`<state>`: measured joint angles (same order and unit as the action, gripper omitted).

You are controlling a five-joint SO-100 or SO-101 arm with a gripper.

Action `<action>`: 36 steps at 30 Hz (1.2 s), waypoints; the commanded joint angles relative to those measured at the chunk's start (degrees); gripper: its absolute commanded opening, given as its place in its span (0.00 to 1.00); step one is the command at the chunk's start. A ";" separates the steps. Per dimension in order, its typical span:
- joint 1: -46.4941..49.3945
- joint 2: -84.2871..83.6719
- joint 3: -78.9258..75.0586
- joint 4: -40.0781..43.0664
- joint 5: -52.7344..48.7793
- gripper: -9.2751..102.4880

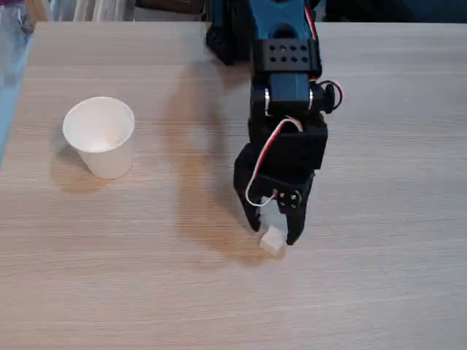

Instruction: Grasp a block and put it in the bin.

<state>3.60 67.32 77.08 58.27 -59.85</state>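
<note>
Fixed view, looking down on my counter, light wood-grain, arm coming in from 12 o'clock.

The block is a tiny white cube, a tan strip on its lower side, sitting tilted a bit toward 5 o'clock. It lies on the counter just below frame centre, at about 5 o'clock from it. Far smaller than the bin.

My gripper is black, pointing down, a white-and-red wire looping across its body. Its two fingers straddle the block: one tip at the block's 9 o'clock side, the other at its 3 o'clock side, both just beside or touching it. I cannot tell whether the fingers are pressing the block or loose around it.

The bin is a plain white paper cup, upright, round rim open upward, at 9 o'clock from the gripper and well apart from it. It leans visually toward 10 o'clock in this camera.

Bare counter runs between block and bin, and across the whole 6 o'clock band. Counter's left edge shows at 9 to 11 o'clock, near the bin. Far edge at 12 o'clock, behind the arm base.
</note>
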 commanded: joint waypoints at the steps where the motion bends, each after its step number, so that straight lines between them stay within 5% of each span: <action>1: 0.00 0.26 -2.11 -0.18 -0.53 0.33; 36: -0.79 -0.53 2.20 -4.57 0.97 0.31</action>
<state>2.02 66.62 79.37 54.49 -58.62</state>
